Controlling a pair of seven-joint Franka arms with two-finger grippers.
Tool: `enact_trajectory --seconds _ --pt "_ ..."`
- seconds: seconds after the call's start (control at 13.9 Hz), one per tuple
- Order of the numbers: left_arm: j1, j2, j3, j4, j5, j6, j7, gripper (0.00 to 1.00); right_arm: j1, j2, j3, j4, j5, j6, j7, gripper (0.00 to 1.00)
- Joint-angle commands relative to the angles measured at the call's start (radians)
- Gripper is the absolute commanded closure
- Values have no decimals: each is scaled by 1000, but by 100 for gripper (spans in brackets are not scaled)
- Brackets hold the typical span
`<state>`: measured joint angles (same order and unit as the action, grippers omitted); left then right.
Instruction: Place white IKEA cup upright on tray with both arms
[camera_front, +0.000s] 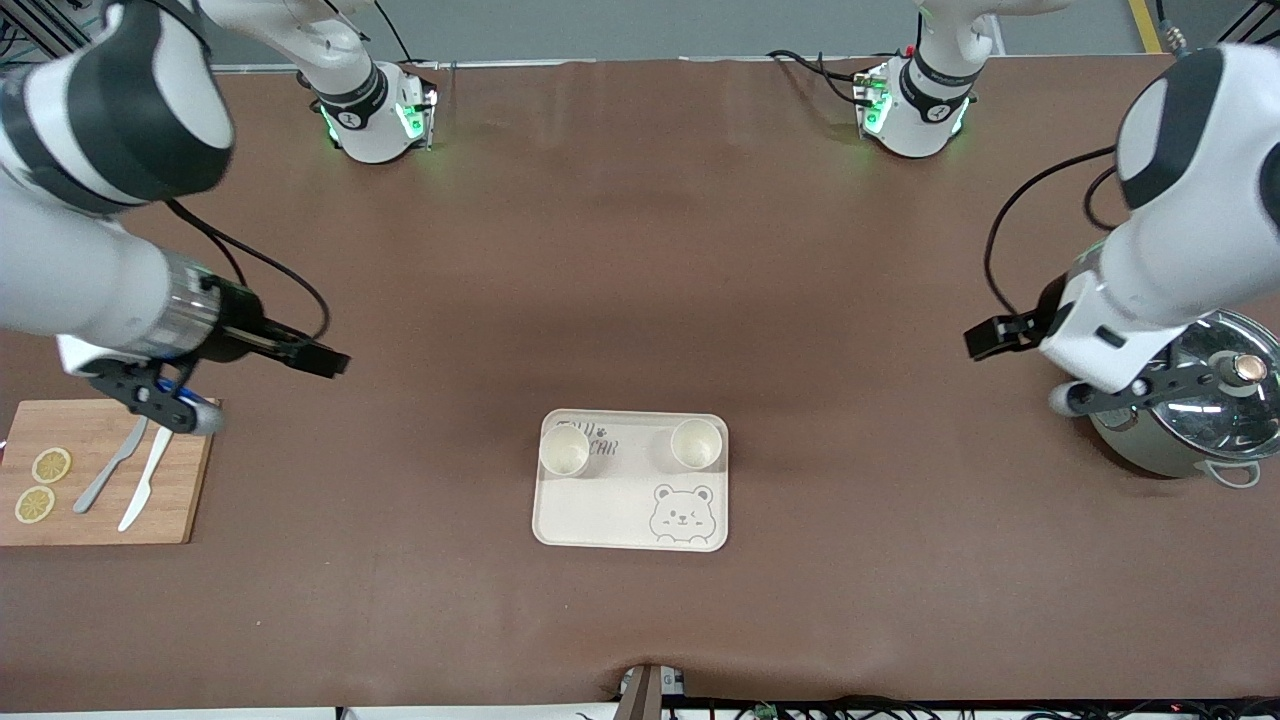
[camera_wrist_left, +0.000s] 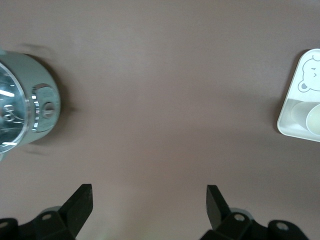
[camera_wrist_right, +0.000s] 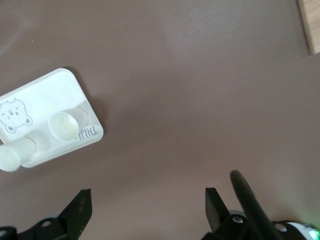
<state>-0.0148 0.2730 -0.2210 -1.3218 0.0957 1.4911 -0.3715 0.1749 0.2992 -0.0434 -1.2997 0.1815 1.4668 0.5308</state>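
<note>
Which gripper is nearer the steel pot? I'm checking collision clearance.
Left. The left gripper hangs open right beside the steel pot; the right gripper is open by the cutting board.

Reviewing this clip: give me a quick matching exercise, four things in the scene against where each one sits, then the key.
Things:
1. two white cups
2. lemon slices
3. steel pot
4. left gripper

Places or states:
A. on the bamboo cutting board
B. at the left arm's end of the table
C. upright on the tray
D. open, over bare table between pot and tray

Pairs: 1-C, 2-A, 3-B, 4-D
</note>
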Motion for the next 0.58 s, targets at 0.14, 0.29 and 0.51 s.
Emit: enact_trajectory --seconds 0.14,0.29,0.51 --pt "35 -87 -4 -27 7 -49 20 0 -87 -218 17 -197 -74 12 -259 0" --pt "47 -101 -6 -27 6 -86 25 0 -95 -264 16 -214 -103 7 -366 0" --pt "58 -135 -11 -31 -14 -97 26 0 -156 -294 19 -214 -105 -25 -420 0"
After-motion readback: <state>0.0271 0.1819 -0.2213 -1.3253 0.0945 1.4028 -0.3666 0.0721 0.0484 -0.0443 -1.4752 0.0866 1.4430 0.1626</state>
